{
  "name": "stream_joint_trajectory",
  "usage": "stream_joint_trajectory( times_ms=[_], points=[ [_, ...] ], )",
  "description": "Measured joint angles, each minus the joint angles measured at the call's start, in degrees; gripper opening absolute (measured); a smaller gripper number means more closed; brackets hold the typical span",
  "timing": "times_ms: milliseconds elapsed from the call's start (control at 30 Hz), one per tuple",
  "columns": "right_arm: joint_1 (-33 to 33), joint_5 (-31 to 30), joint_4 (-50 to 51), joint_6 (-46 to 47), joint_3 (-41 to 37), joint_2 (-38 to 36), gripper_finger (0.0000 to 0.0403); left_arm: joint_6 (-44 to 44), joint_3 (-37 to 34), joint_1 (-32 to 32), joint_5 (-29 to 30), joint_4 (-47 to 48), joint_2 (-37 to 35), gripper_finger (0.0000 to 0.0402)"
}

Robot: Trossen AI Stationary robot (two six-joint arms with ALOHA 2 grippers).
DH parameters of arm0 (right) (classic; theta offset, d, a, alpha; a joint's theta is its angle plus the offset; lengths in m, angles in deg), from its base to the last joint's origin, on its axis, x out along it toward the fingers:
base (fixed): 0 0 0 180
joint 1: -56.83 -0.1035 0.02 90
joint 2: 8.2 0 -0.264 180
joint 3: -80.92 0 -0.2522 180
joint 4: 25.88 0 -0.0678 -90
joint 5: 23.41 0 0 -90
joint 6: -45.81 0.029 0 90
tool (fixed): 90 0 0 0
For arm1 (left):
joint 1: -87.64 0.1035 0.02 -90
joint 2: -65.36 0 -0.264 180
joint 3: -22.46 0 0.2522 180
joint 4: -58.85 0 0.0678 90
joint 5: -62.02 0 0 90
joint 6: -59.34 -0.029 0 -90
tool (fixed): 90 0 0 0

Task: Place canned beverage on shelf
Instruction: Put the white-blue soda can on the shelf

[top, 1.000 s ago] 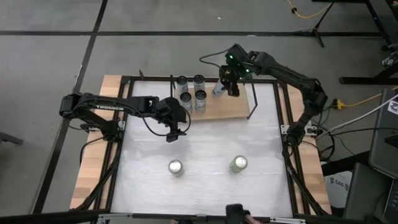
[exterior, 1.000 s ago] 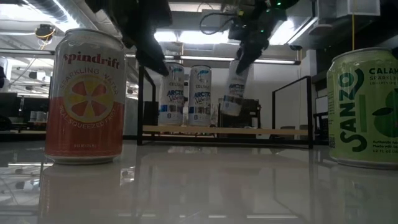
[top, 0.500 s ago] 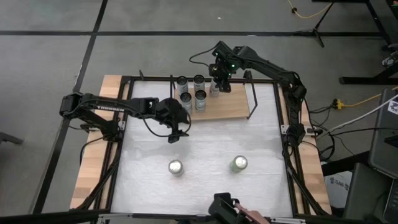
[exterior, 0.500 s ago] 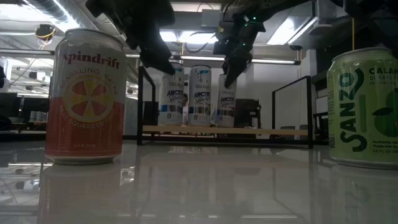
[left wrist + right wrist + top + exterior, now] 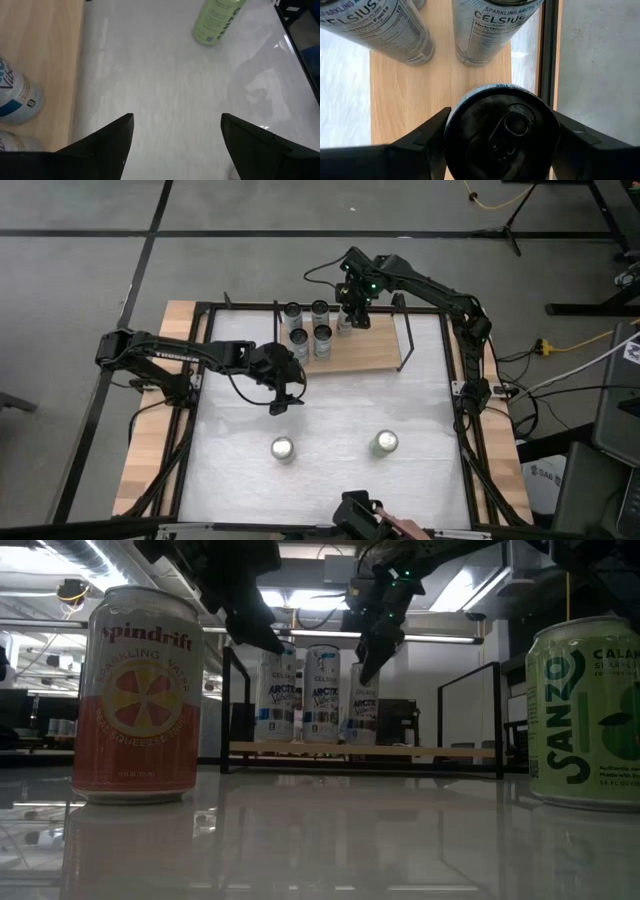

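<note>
Light-wood planking of the low shelf (image 5: 365,352), with its thin black wire uprights, lies in the upper middle of the high view, and the slim white-and-blue drink can with the dark lid (image 5: 501,131) sits at its far edge, right under the right pincer (image 5: 352,313). In the right wrist view the can's top fills the lower middle of the frame, with a dark finger pressed to each flank, so the right pincer is closed on the can and spread only as wide as the can itself. The can's long axis runs straight up toward that wrist; in the low view the same can (image 5: 363,712) stands upright, perhaps very slightly leaning, with its base at or just above the board. Whether it bears full weight on the wood I cannot tell.

Four more slim white-and-blue cans (image 5: 306,325) stand on the shelf just to the picture's left of the held one, two of them showing in the upper part of the right wrist view, near but apart from it. The black wire upright (image 5: 549,47) runs close along the can's other side, so the release calls for a straight lift, by my reading.

Over the white desk (image 5: 330,410), below and left of the shelf in the high view, the left pincer (image 5: 282,397) hangs wide apart and empty. An orange-labelled can (image 5: 137,693) and a green can (image 5: 586,712) wait on the desk in the lower part of the high view, nearer the left arm.
</note>
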Motion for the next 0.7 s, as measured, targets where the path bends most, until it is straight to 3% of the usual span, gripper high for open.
stream_joint_trajectory(
  times_ms=[467,700],
  points=[
    [-0.04,0.04,0.05,0.00,-0.09,0.04,0.0255,0.02,0.02,0.02,0.09,-0.03,0.00,0.0292],
    [-0.04,0.01,0.39,0.02,-0.24,0.20,0.0313,0.02,0.02,0.02,0.09,-0.03,0.00,0.0292]
  ],
)
